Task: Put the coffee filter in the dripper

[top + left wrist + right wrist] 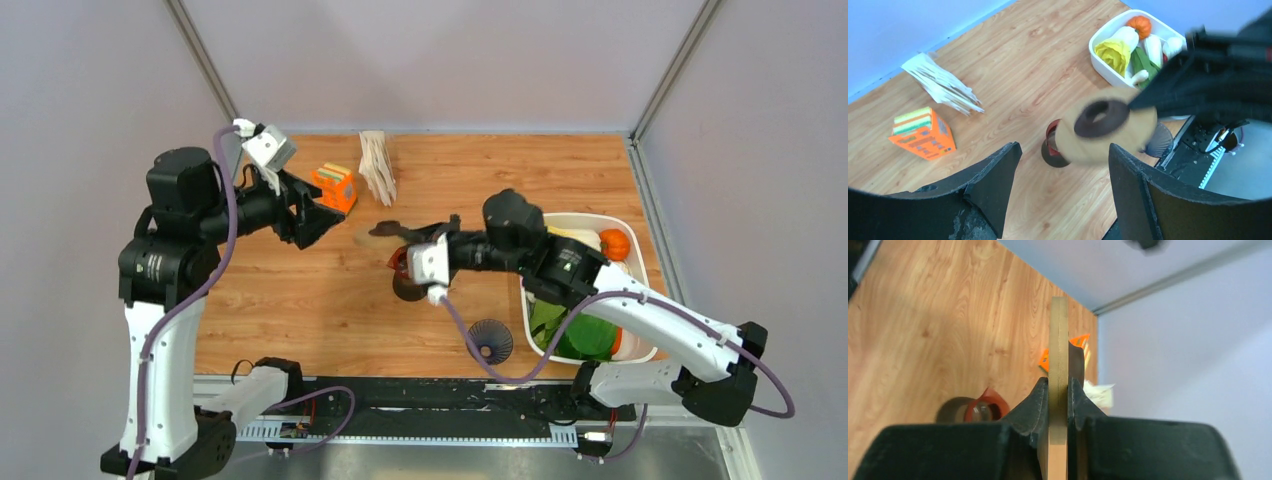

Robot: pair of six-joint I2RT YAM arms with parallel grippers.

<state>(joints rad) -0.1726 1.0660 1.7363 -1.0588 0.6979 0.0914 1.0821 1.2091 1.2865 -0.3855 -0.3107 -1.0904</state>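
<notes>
R gripper (1058, 390) clamps 1 tan disc (1108, 132); L gripper (1063, 147) jaws wide. 1 dripper (490, 341), 1 filter stack (378, 165), 1 pot (405, 282).

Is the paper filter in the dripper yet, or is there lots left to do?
Not yet. Done: nothing, the dripper sits empty near the front edge. In hand: the right gripper pinches only a tan disc; the left gripper is open, empty. Left: pick up a coffee filter, lying at the back, and set it in the dripper.
</notes>
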